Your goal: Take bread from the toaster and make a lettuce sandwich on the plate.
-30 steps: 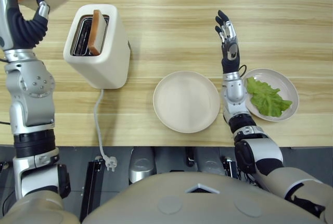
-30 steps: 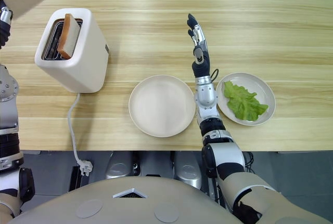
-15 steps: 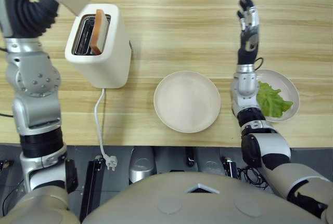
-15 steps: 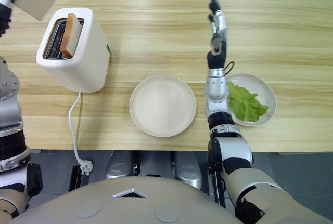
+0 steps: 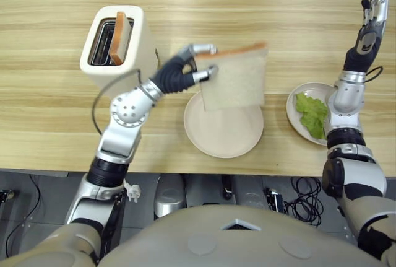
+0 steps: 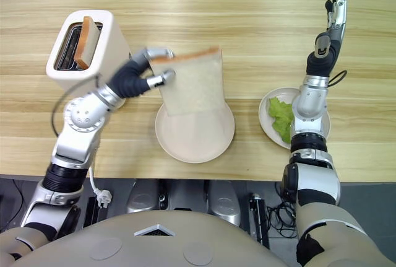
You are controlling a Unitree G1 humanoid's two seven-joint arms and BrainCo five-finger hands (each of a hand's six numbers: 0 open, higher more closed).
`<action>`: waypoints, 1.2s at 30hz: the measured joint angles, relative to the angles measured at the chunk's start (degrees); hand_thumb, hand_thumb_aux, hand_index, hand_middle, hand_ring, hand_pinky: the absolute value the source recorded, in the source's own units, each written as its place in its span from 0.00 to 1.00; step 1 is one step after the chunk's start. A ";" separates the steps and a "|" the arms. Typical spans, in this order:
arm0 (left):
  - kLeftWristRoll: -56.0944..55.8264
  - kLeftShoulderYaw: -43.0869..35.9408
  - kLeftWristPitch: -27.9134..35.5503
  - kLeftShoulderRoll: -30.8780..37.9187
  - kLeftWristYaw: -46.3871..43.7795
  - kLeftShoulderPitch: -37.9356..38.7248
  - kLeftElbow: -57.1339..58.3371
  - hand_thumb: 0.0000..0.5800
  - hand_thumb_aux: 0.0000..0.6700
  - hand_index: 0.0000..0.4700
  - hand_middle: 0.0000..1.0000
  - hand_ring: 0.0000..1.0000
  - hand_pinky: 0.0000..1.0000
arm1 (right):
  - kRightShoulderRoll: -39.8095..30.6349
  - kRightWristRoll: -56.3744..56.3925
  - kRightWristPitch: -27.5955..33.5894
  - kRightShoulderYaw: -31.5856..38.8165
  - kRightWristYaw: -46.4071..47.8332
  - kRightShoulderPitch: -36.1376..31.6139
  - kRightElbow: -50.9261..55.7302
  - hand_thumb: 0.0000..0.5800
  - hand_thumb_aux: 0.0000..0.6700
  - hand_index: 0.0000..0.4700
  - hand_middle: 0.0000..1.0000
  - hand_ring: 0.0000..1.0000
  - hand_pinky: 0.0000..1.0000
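My left hand (image 5: 185,72) is shut on a slice of bread (image 5: 235,78) and holds it by its left edge, hanging just above the empty cream plate (image 5: 224,140) at the table's front centre. A second slice (image 5: 120,30) stands in the right slot of the white toaster (image 5: 133,47) at the left. My right hand (image 5: 370,22) is raised high at the far right, fingers straight and holding nothing, above the small plate (image 5: 296,96) with the green lettuce leaf (image 5: 310,112).
The toaster's grey cord (image 5: 99,96) loops behind my left forearm toward the front edge, and its plug (image 5: 131,189) hangs below the table. Bare wooden tabletop (image 5: 247,7) stretches across the back.
My left arm swung the bread slice from above the toaster's far left down and right to over the cream plate. My right hand moved further right and up, off the table centre.
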 measured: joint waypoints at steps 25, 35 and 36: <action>13.15 -5.25 -8.07 -3.13 -0.57 -3.72 22.16 0.00 0.00 0.00 0.19 0.19 0.19 | -4.03 -5.39 1.82 2.24 -1.23 4.22 -1.41 0.00 0.00 0.00 0.00 0.00 0.00; 15.28 -0.28 -7.64 1.91 2.47 -5.99 17.09 0.00 0.00 0.00 0.00 0.00 0.00 | -5.22 -5.42 2.20 2.23 -2.12 5.59 -2.42 0.00 0.00 0.00 0.00 0.00 0.00; 15.35 0.00 -7.57 2.37 2.47 -5.89 16.18 0.00 0.00 0.00 0.00 0.00 0.00 | -5.28 -5.42 2.20 2.23 -2.15 5.63 -2.63 0.00 0.00 0.00 0.00 0.00 0.00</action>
